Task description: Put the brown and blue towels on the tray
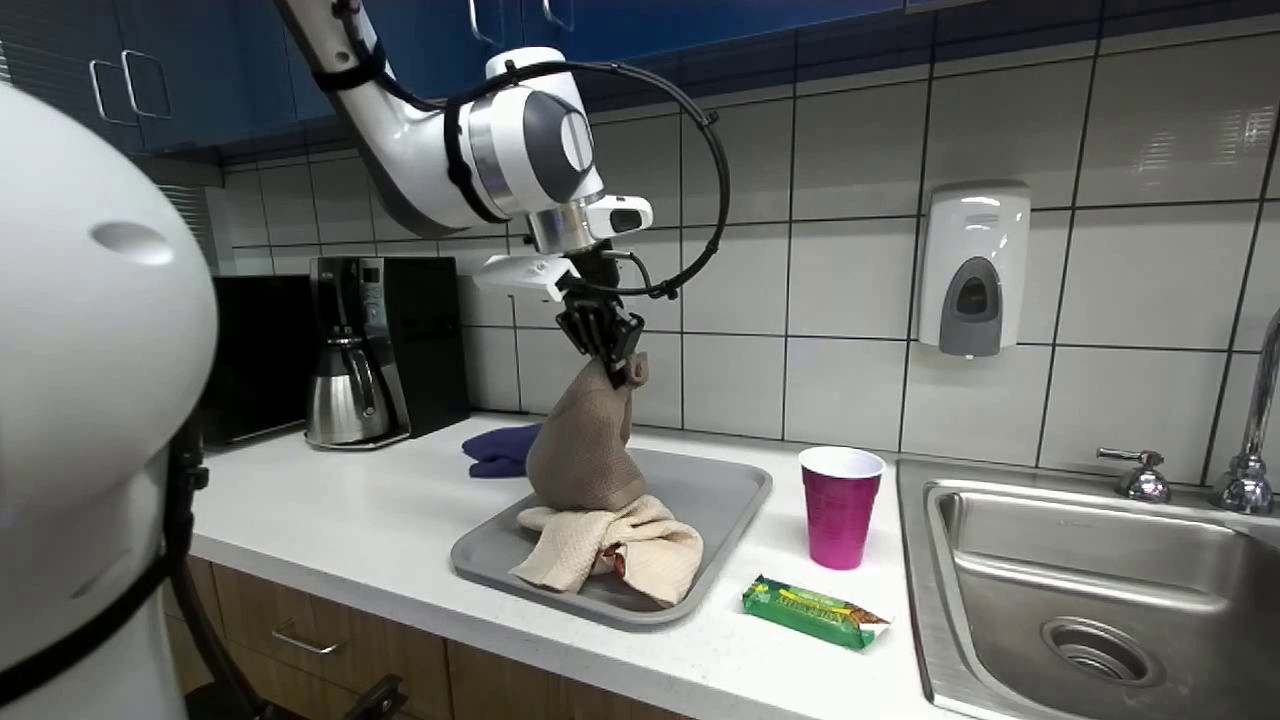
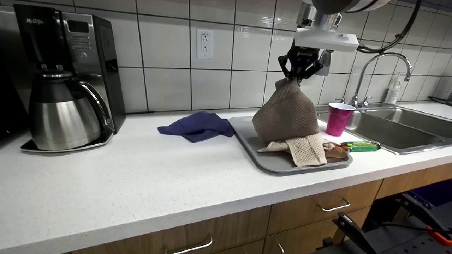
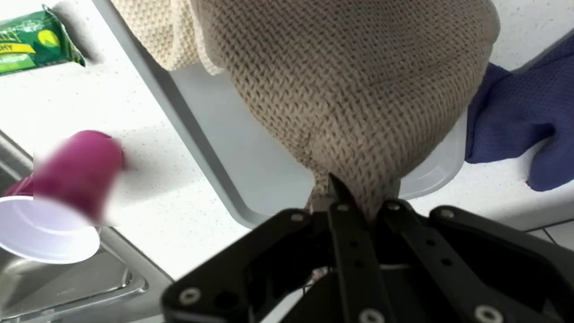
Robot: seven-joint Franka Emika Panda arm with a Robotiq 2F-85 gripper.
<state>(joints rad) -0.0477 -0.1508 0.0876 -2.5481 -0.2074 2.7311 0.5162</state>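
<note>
Brown towel (image 2: 287, 113): pinched by its top in the tool (image 2: 297, 78), hanging over the tray (image 1: 700, 490), lower folds apparently on a beige cloth (image 1: 640, 545); not yet released. Blue towel (image 2: 199, 125): crumpled on the surface (image 2: 123, 183), just beside the tray; contact unclear. Judged progress: brown nearly delivered, release outstanding; blue's whole transfer remains.

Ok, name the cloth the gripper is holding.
The brown towel, pinched by the gripper above the tray; the navy towel lies on the counter, the cream cloth on the tray.

"Mr. Coffee" on coffeemaker (image 2: 84, 67), "Robotiq" on gripper (image 2: 297, 77)
</note>
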